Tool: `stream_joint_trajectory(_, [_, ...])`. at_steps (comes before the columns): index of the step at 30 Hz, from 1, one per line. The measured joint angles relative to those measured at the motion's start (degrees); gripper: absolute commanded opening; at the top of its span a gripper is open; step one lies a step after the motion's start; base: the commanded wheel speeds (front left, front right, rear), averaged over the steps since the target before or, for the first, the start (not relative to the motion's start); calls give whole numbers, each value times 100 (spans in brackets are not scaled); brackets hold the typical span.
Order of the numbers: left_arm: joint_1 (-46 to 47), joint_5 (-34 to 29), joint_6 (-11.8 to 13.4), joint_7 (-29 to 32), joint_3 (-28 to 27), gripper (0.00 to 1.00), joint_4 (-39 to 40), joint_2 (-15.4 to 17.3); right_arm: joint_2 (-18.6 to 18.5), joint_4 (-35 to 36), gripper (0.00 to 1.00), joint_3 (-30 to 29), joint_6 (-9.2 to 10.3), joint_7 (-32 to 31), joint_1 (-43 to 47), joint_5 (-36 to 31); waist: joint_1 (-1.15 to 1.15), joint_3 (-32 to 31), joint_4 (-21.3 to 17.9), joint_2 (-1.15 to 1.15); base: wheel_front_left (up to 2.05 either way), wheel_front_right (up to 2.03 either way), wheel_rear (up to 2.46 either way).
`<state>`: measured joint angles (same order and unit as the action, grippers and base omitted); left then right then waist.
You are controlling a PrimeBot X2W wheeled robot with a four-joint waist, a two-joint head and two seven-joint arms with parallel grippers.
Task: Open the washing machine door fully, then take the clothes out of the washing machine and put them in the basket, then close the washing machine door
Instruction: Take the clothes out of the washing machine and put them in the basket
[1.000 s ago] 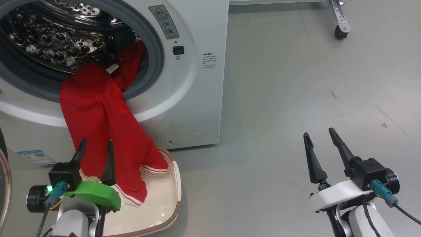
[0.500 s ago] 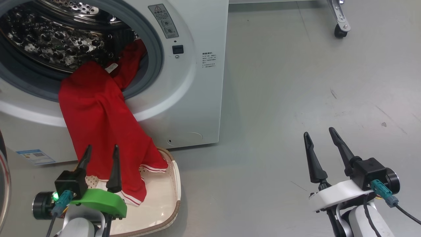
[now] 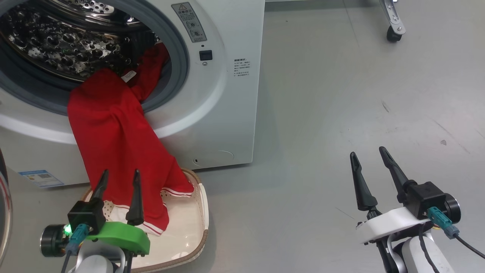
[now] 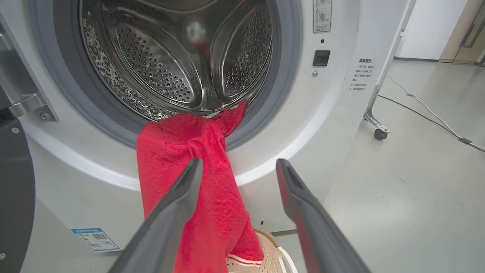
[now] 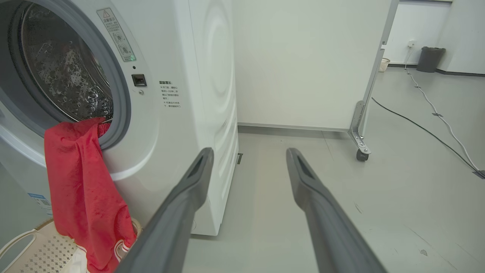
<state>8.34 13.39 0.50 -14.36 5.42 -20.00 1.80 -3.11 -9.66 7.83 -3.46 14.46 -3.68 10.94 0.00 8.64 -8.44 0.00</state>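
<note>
Straight ahead of the left gripper (image 3: 121,171), spread and empty, the clothes (image 3: 113,144) hang lengthwise from the washing machine (image 3: 227,113) into the basket (image 3: 202,212), well apart from the spread right gripper (image 3: 367,151).

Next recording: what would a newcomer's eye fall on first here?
The bright red clothes, spilling from the white washing machine at the head view's upper left down into the basket below. Next, two open, empty grippers: the left gripper low before the cloth, the right gripper over bare grey floor at lower right.
</note>
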Motion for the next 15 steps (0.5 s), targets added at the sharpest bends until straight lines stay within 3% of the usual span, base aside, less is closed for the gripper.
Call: stream_joint_trajectory(15, [-81,24,134,0,83,100,75,3,5,2,100,10,0,0,0,0,0,35,-39,0,0,0,0])
